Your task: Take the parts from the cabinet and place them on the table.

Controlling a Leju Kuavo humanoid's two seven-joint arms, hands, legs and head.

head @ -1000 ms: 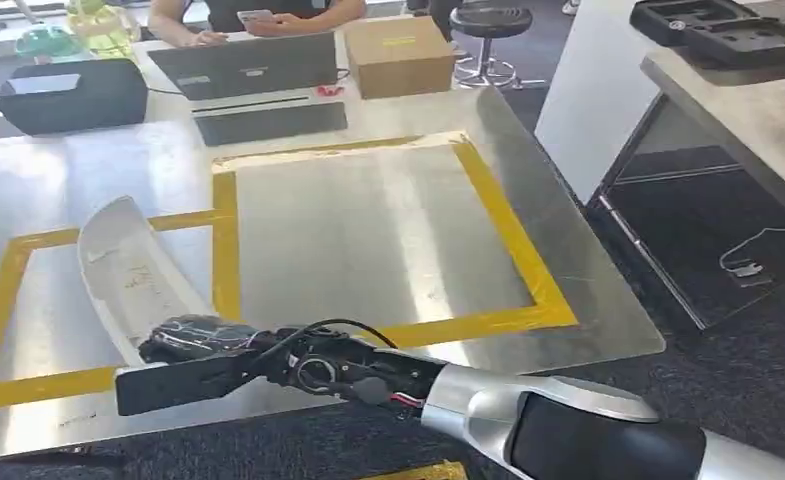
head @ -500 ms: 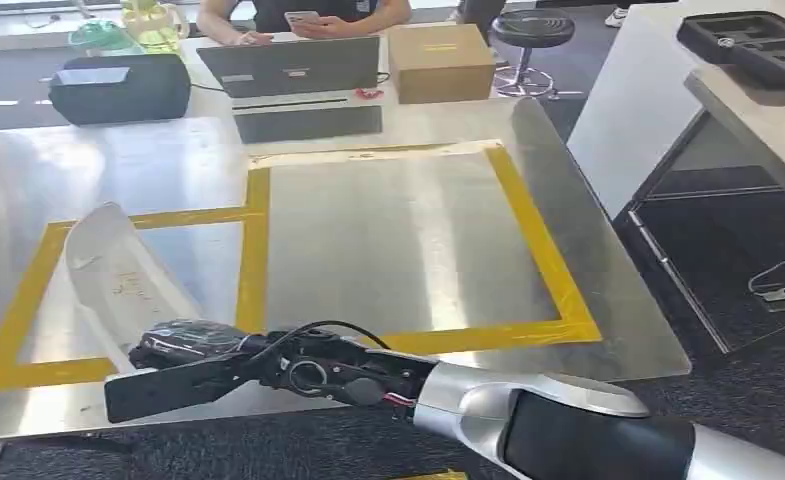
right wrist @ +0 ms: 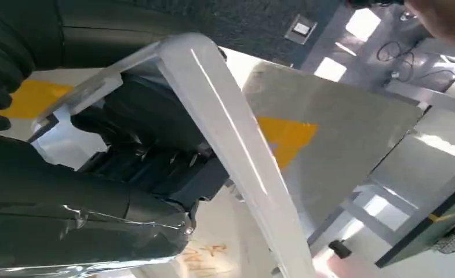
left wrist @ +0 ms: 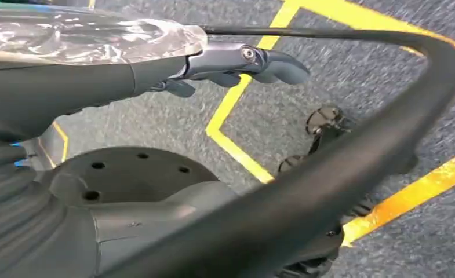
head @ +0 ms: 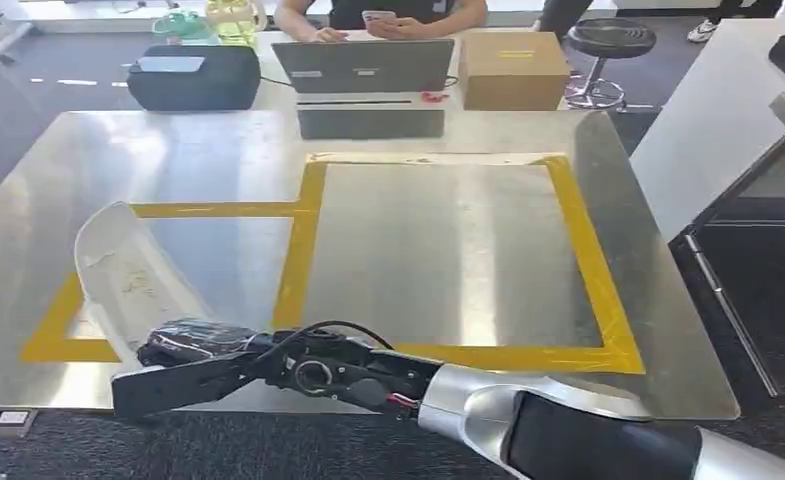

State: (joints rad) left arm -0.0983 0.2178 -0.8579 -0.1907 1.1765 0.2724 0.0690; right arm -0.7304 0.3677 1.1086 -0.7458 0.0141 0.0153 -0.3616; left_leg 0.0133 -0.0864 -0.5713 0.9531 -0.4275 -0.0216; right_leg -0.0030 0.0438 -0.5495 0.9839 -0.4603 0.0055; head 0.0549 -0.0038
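A long white curved part (head: 128, 275) hangs over the left yellow-taped box (head: 298, 250) of the steel table (head: 448, 250), near its front edge. My right hand (head: 183, 365) reaches across from the lower right and grips the part's near end. In the right wrist view the dark fingers (right wrist: 138, 150) wrap the white part (right wrist: 225, 127) from beneath, with the table behind it. My left hand (left wrist: 236, 61) hangs over grey carpet with yellow floor lines, fingers stretched out and holding nothing.
At the table's far side stand a laptop (head: 363, 65), a cardboard box (head: 513, 70) and a black bag (head: 193, 77), with a person (head: 378, 15) seated behind them. A stool (head: 608, 40) and a white cabinet (head: 728, 120) are at the right.
The whole picture has shifted right, so the camera has turned left toward the table. My right hand keeps its hold on the white part, at about the same place in the picture.
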